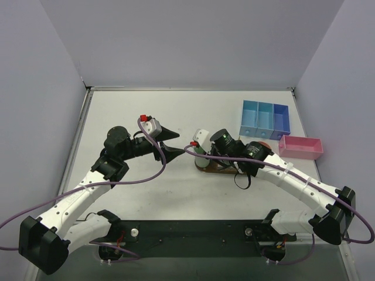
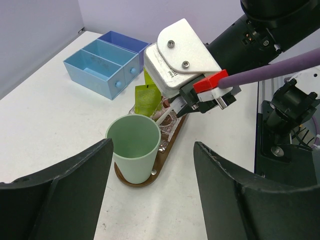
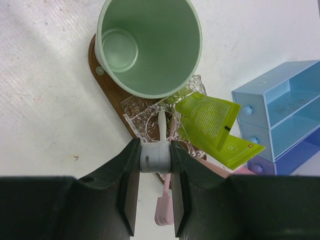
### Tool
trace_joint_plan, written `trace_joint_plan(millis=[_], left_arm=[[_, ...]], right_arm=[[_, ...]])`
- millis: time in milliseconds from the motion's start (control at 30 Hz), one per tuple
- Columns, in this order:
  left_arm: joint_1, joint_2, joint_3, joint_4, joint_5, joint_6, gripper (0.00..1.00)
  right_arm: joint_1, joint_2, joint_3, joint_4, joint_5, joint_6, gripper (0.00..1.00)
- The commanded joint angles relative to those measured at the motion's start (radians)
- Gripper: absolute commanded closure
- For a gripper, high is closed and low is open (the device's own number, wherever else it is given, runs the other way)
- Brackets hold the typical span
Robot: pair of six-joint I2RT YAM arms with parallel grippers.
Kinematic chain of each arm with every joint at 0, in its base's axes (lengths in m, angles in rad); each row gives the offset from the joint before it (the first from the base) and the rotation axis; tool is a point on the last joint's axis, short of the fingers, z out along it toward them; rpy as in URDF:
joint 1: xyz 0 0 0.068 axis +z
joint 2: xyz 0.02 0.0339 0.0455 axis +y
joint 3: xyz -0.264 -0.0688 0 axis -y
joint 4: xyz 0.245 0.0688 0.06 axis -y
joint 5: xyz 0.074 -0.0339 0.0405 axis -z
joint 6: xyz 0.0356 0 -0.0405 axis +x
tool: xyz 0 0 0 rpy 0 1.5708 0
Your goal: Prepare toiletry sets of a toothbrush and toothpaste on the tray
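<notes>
Toothbrush (image 3: 161, 125) in right tool (image 3: 155, 150), clear only from right wrist view.

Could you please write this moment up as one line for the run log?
left gripper: open, empty | right gripper: shut on toothbrush reaching into clear cup | toothpaste: in clear cup | mint cup: empty, on tray
</notes>
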Motion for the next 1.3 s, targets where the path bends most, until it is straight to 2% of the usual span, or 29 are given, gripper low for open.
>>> trace_joint_plan(millis=[0,533,667,733,867,1267], left_arm=[[0.007,-0.019,0.003,0.022,-0.004,0.014,0.24],[0.007,-0.013,0.003,0.019,-0.004,0.019,0.24],[0.007,-0.011,0.004,0.016,-0.004,0.019,0.24],[0.007,-0.011,0.004,0.016,-0.004,0.019,0.24],[0.007,-0.01,0.006,0.015,-0.006,0.019,0.24],[0.007,-0.004,0.01,0.01,0.001,0.02,0.24]], right_arm=[[-0.015,-0.046,-0.042,0.053,0.023,-0.025,1.0],[-0.021,-0.058,-0.087,0.073,0.024,-0.022,0.99],[-0.023,-0.064,-0.084,0.073,0.02,-0.014,0.81],[-0.023,-0.069,-0.083,0.073,0.017,-0.013,0.78],[-0.023,-0.078,-0.083,0.073,0.009,-0.011,0.66],[-0.023,-0.119,-0.084,0.079,-0.029,-0.008,0.47]])
